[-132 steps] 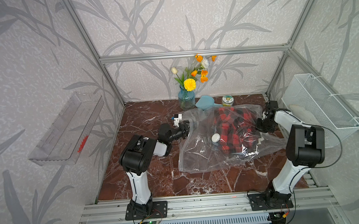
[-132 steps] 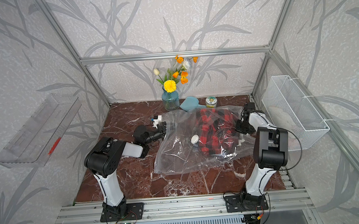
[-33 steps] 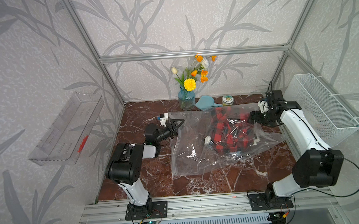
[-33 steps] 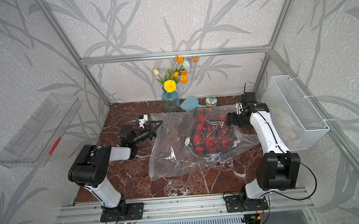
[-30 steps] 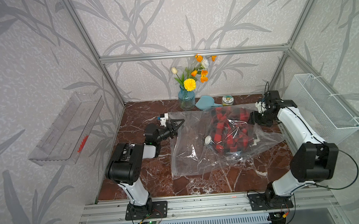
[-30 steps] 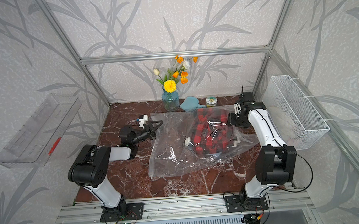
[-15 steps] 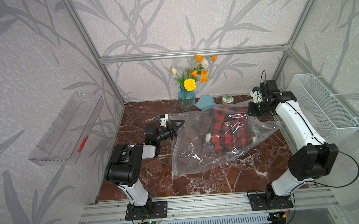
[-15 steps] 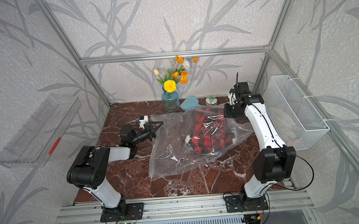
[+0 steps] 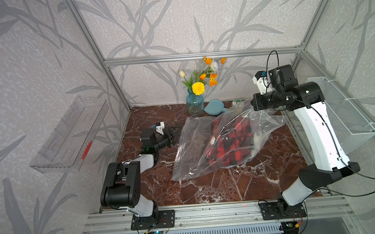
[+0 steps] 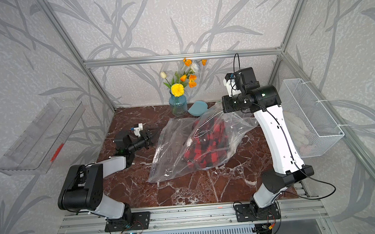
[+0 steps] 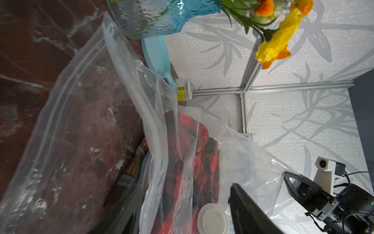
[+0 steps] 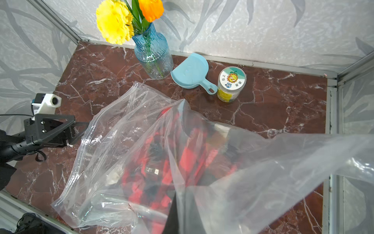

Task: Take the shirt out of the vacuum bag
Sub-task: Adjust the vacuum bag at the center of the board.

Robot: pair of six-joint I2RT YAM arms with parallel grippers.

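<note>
The vacuum bag [image 9: 195,148] is clear plastic; the shirt [image 9: 229,141] inside is red-and-black check. The desk [image 9: 221,187] is dark red marble veined white. A blue glass vase [image 9: 194,103] holds yellow and orange flowers [image 9: 199,87].

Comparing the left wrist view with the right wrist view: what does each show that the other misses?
Only the left wrist view shows the round white valve disc on the vacuum bag and the right gripper, shut on a raised corner of the bag.

Only the right wrist view shows the left gripper, open beside the bag's zip edge, and the printed lid of the small jar.

Both show the red-and-black plaid shirt inside the bag, the blue glass vase with flowers, the light blue scoop and the marble tabletop.
</note>
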